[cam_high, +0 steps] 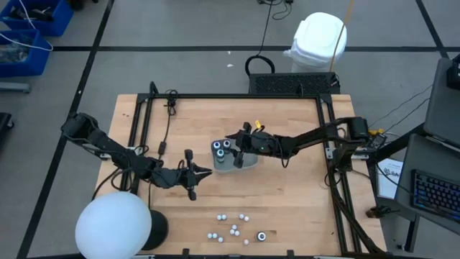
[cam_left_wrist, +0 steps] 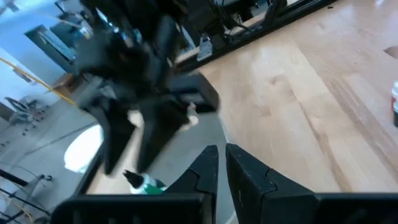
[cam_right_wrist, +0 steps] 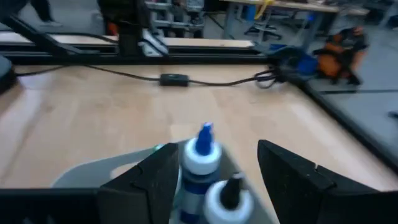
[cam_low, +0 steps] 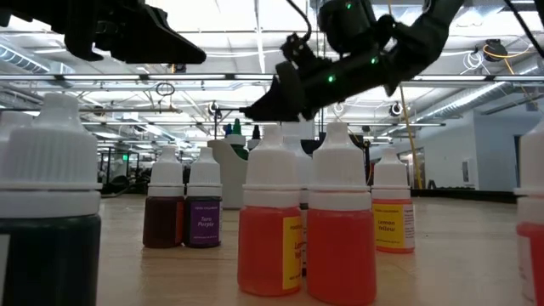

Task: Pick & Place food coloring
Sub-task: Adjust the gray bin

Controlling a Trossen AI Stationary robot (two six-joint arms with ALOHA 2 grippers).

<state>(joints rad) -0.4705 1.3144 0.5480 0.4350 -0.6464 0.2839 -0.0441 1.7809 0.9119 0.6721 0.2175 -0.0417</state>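
Note:
A translucent grey tray [cam_high: 243, 164] lies at the table's middle. Three dark food coloring bottles [cam_high: 221, 147] with ringed white tops stand at its left end. My right gripper [cam_high: 231, 142] hovers open over them. In the right wrist view its fingers stand on either side of a blue-tipped bottle [cam_right_wrist: 199, 155], and a second bottle [cam_right_wrist: 227, 199] sits nearer. Whether a finger touches either, I cannot tell. My left gripper [cam_high: 208, 172] is shut and empty, just left of the tray. Several white-capped bottles [cam_high: 233, 230] stand near the table's front edge and fill the low view [cam_low: 272, 229].
A white globe [cam_high: 113, 226] stands at the near left corner. A black cable with an inline box [cam_high: 164, 147] runs down the table's left half. Black frame rails [cam_high: 325, 137] line the table's sides. One dark ring-topped bottle [cam_high: 262, 235] stands among the loose ones.

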